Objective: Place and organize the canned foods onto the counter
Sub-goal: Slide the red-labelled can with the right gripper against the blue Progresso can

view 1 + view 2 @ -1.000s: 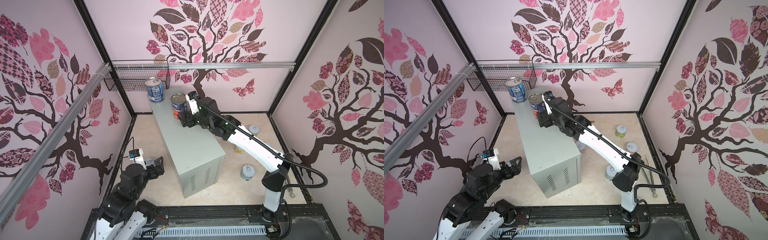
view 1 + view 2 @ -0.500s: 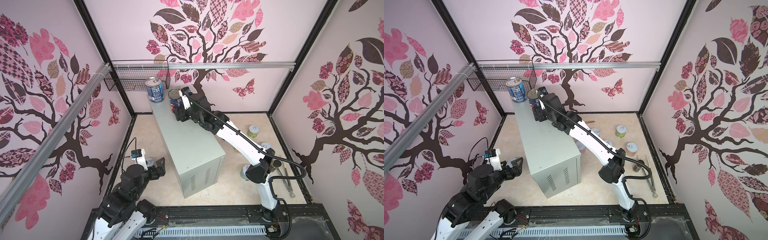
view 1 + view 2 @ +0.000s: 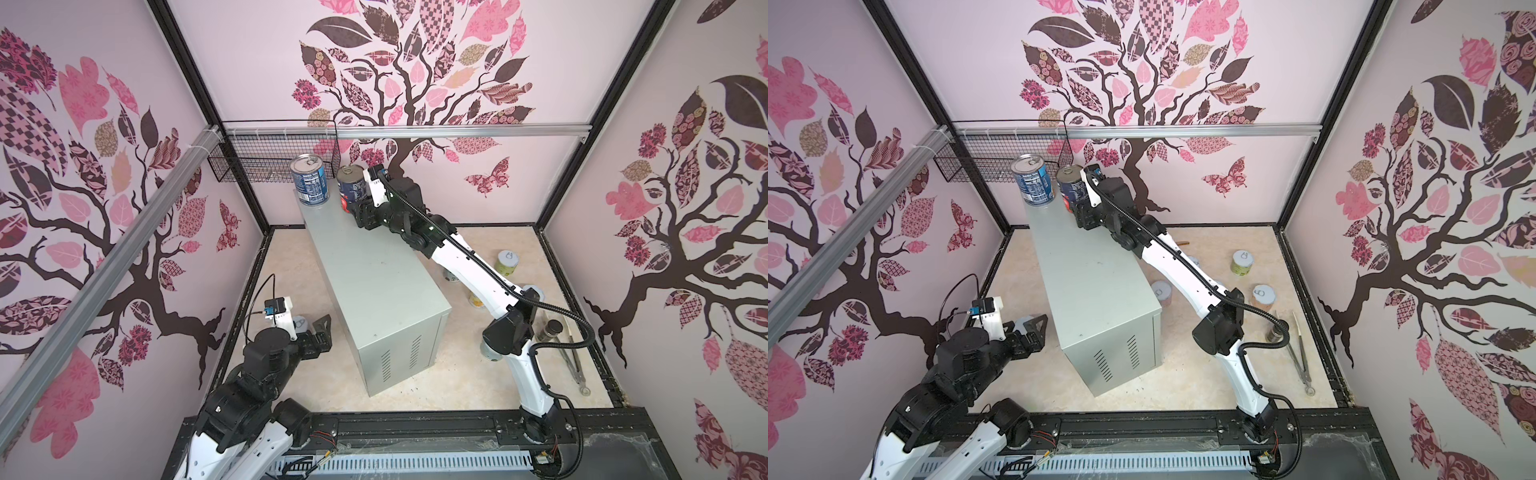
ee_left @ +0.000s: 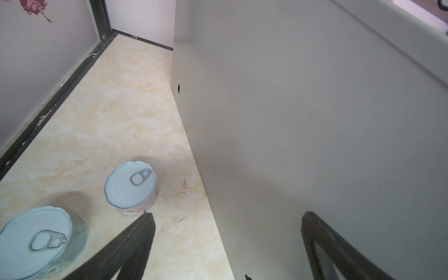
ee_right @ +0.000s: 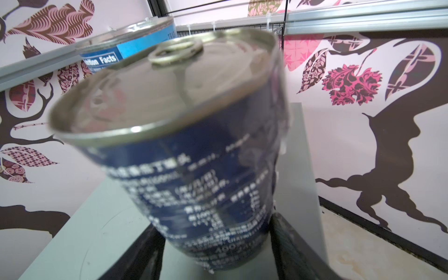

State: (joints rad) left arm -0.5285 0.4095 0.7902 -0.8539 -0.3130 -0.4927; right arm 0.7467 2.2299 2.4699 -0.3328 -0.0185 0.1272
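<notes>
Beside dark can, blue can reads "Facts"

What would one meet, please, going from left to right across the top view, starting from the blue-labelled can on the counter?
blue-labelled can → dark-labelled can → green-labelled short can on the floor → tongs
</notes>
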